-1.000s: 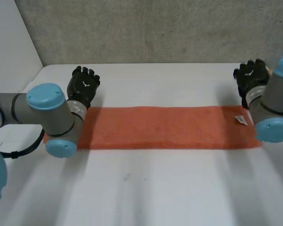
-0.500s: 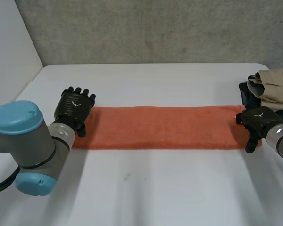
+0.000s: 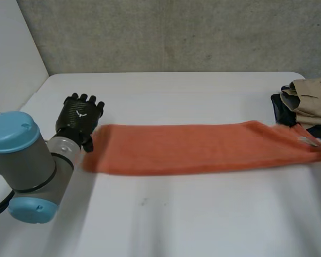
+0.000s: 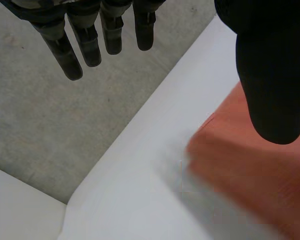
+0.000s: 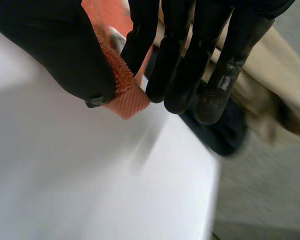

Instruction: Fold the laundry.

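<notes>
Towel, a long orange strip, lies lengthwise across the table, one end at each hand. Right hand pinches the right-end corner between thumb and fingers. Left hand hovers just beside the left end, fingers straight, holding nothing.

Grey left arm, light-blue caps; black left hand, white mark.
</notes>
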